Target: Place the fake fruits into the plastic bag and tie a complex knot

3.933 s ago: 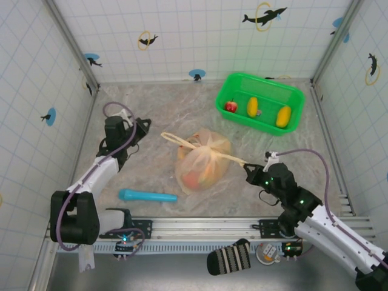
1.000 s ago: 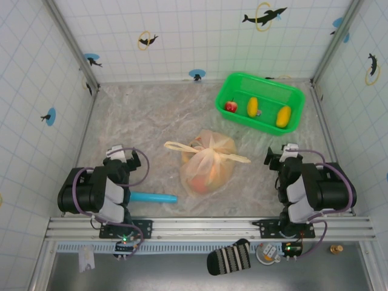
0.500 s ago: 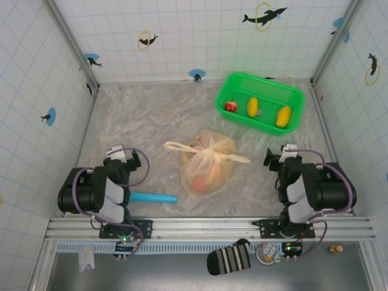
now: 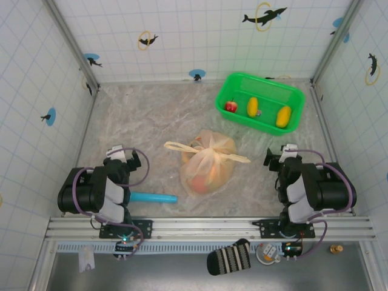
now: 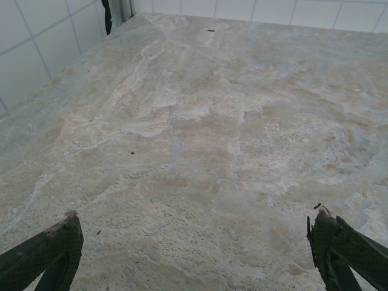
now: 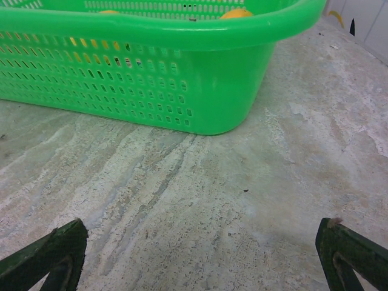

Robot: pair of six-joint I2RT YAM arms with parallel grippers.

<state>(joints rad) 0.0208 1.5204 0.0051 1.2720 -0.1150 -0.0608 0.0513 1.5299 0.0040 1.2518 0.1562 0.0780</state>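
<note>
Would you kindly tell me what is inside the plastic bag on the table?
Through the plastic bag, reddish and orange fruits show near its bottom. The cloudy film hides their exact number and kinds.

Plastic bag (image 4: 207, 159) w/ fruits (image 4: 195, 180) inside is lying at bench (image 4: 139, 115) ctr; 3 more are sitting in green basket (image 4: 267, 81).
</note>
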